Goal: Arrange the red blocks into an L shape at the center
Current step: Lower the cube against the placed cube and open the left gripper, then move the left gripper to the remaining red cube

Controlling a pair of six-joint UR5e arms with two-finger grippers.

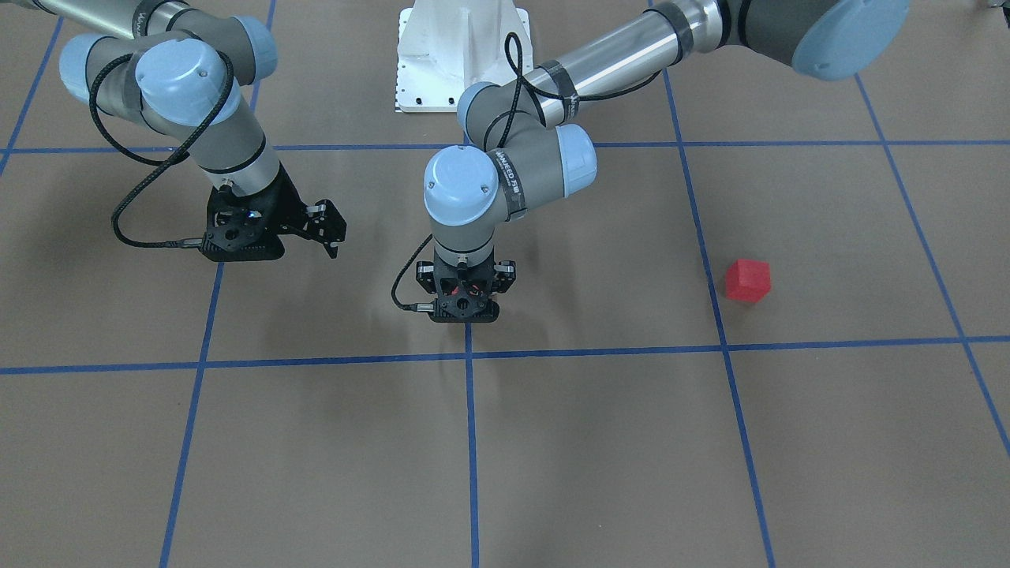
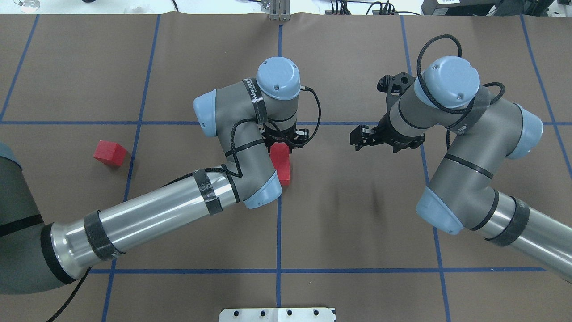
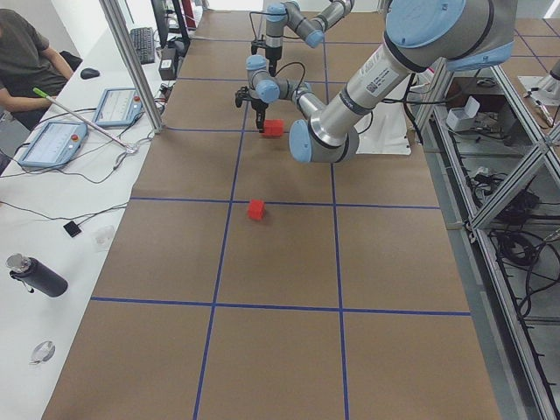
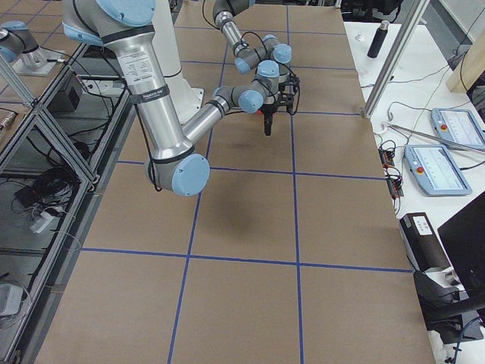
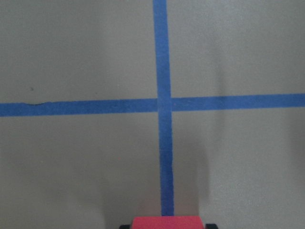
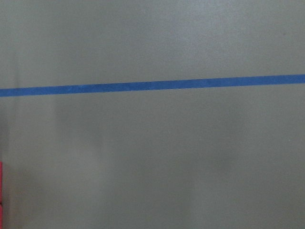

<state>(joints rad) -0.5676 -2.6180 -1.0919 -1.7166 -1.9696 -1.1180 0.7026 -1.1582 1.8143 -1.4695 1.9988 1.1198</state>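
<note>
Two red blocks (image 2: 282, 166) lie end to end on the middle vertical blue line (image 2: 279, 228). My left gripper (image 2: 283, 144) points straight down over the far one and is shut on it. That block shows between the finger pads at the bottom of the left wrist view (image 5: 167, 222). A third red block (image 2: 110, 153) lies alone on the floor far to the left; it also shows in the front view (image 1: 747, 281). My right gripper (image 2: 363, 136) is open and empty, above the floor to the right of the pair.
The brown floor (image 2: 357, 214) carries a blue tape grid. The robot's white base (image 1: 461, 55) stands at the near edge. Monitors, tablets and a seated person (image 3: 26, 61) are on side tables off the work area.
</note>
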